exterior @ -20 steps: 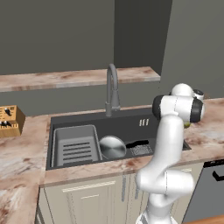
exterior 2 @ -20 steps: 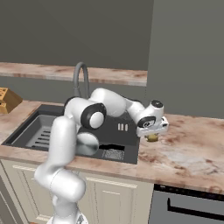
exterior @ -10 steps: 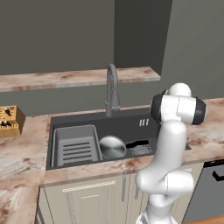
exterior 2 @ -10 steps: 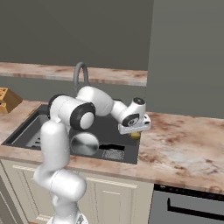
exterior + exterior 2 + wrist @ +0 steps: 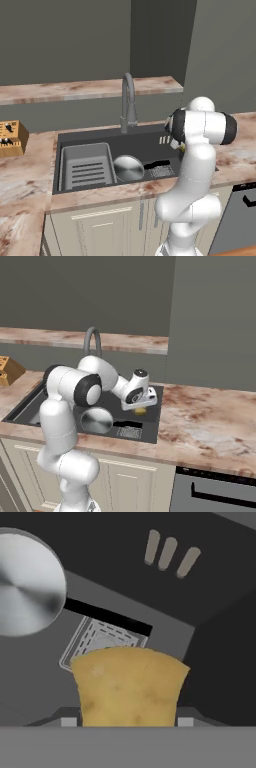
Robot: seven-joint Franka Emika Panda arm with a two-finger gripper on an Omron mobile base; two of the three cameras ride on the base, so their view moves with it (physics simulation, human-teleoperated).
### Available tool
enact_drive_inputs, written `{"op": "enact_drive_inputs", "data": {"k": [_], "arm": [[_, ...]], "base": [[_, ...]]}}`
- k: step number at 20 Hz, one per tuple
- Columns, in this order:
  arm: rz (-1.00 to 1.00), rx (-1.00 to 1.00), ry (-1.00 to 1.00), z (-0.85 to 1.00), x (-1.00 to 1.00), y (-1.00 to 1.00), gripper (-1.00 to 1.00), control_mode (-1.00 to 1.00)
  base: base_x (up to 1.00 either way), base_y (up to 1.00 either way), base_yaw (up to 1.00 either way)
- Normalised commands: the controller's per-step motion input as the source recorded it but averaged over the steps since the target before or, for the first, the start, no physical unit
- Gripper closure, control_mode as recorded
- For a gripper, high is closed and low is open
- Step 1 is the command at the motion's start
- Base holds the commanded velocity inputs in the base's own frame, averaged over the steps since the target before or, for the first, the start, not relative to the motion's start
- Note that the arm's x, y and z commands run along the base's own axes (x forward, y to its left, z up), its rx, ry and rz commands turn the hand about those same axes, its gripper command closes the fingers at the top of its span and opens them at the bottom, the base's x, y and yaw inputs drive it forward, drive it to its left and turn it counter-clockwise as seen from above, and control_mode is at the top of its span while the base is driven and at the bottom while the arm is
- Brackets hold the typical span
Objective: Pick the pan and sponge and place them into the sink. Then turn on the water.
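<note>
While the bench (image 5: pixel 30 172) runs pinkish and marbled along the left of the left base view, a small wooden block holder (image 5: pixel 11 139) stands on it near the back wall, well apart from the basin. Next comes the sink (image 5: pixel 90 139), dark grey and recessed, with the grey ridged rack (image 5: pixel 86 166) lying in its left part. Just beside the rack, toward the middle of the basin, the pan (image 5: pixel 128 167) sits on the floor of the sink, round and shiny, its black handle reaching right toward the square drain grate (image 5: pixel 161 171). Behind the basin rises the tall arched faucet (image 5: pixel 128 102); no stream can be made out under it.

Further right, the white arm bends over the right part of the sink. In the right base view the gripper (image 5: pixel 140 408) hangs above that part of the basin with the sponge (image 5: pixel 140 411) showing yellow just under the hand. The hand view looks down along the jaws: they stand about half open and are closed on the sponge (image 5: pixel 129 686), which fills the space between them and is held clear of the basin floor. Below it in that view lie the drain grate (image 5: pixel 100 639), the pan's black handle (image 5: pixel 107 616) and, toward the left edge, the silver pan (image 5: pixel 27 589). Three pale slots (image 5: pixel 170 553) mark the sink wall above.
</note>
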Motion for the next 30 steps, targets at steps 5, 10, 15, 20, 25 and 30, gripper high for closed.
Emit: {"op": "enact_drive_inputs", "data": {"k": [5,10,15,20,25,30], "arm": [[0.0,0.0,0.0,-0.29,0.01,0.21,1.0,-1.0],[0.0,-0.02,-0.01,-0.47,0.0,0.18,1.0,-1.0],[0.0,0.0,-0.02,-0.3,0.0,0.05,1.0,-1.0],[0.0,0.0,-0.03,-0.17,0.12,0.0,1.0,-1.0],[0.0,0.0,-0.03,-0.21,0.19,0.0,1.0,-1.0],[0.0,0.0,-0.02,-0.26,0.27,0.0,1.0,-1.0]], "base": [[0.0,0.0,0.0],[0.0,0.0,0.0],[0.0,0.0,0.0],[0.0,0.0,0.0],[0.0,0.0,0.0],[0.0,0.0,0.0]]}}
